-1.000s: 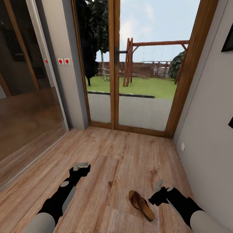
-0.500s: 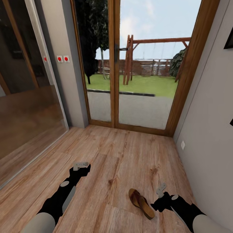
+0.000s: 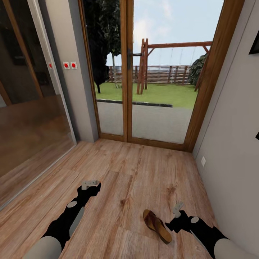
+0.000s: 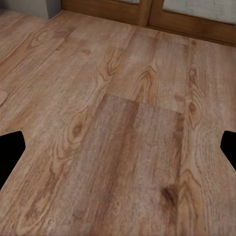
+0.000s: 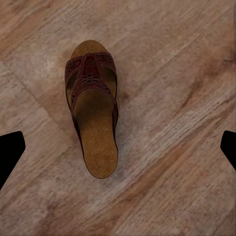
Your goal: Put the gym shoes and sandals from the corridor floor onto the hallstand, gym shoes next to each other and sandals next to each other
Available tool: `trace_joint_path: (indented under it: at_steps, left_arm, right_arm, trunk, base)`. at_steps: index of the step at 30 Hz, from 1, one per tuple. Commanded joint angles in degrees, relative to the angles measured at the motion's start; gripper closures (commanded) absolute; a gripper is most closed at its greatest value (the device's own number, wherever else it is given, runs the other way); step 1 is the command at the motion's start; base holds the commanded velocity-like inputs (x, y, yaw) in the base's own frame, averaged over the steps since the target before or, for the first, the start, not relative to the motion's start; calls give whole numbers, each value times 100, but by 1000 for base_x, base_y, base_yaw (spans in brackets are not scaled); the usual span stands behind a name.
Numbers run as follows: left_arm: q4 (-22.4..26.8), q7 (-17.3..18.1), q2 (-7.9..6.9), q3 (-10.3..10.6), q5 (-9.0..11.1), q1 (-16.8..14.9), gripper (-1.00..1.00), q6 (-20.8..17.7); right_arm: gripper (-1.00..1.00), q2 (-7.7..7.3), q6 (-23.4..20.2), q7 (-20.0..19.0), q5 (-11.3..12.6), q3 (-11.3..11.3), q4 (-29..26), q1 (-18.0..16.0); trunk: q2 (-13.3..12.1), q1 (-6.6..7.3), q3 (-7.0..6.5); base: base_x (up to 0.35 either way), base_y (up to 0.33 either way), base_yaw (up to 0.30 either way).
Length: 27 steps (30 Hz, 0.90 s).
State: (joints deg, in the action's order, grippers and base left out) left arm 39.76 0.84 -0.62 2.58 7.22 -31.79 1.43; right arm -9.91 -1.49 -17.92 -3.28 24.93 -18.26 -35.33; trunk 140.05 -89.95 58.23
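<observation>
One sandal [image 3: 157,226], dark reddish-brown straps on a tan cork sole, lies on the corridor floor [image 3: 136,172] at the lower right of the head view. My right gripper [image 3: 177,209] hovers just right of it, above the floor. In the right wrist view the sandal [image 5: 93,123] lies whole on the planks, and the right gripper [image 5: 118,152] stands open with its dark fingertips far apart. My left gripper [image 3: 90,184] hangs over bare planks to the left; it too is open [image 4: 118,150]. The gym shoes and the hallstand are out of view.
A wood-framed glass door [image 3: 158,72] to a garden closes the far end. A grey wall [image 3: 230,151] with a socket [image 3: 203,162] runs close along the right. A glass sliding panel [image 3: 32,108] lines the left. Open plank floor lies between.
My right gripper has sunk a little and drawn back to the right, beside the sandal. The left arm and the sandal have stayed put. The view has shifted very slightly.
</observation>
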Motion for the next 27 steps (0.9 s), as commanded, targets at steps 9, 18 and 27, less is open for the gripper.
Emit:
trace_joint_path:
  at_steps: [9, 18, 27]
  left_arm:
    - [-3, 3, -2, 24, 60, -3, -100, 15]
    - [-2, 3, -4, 16, 60, -3, -100, 15]
    - [149, 3, 7, 13, -65, -12, -100, 8]
  right_arm:
    - [-100, -2, -1, -19, -25, -5, -11, -5]
    - [-100, -2, 0, -19, -15, -15, -11, -2]
    - [-100, -2, 0, -19, -16, -15, -13, -2]
  trunk:
    - [2, 1, 6]
    - [319, -173, 214]
    - [332, -196, 497]
  base:
    - [0, 0, 0]
    - [0, 0, 0]
    - [0, 0, 0]
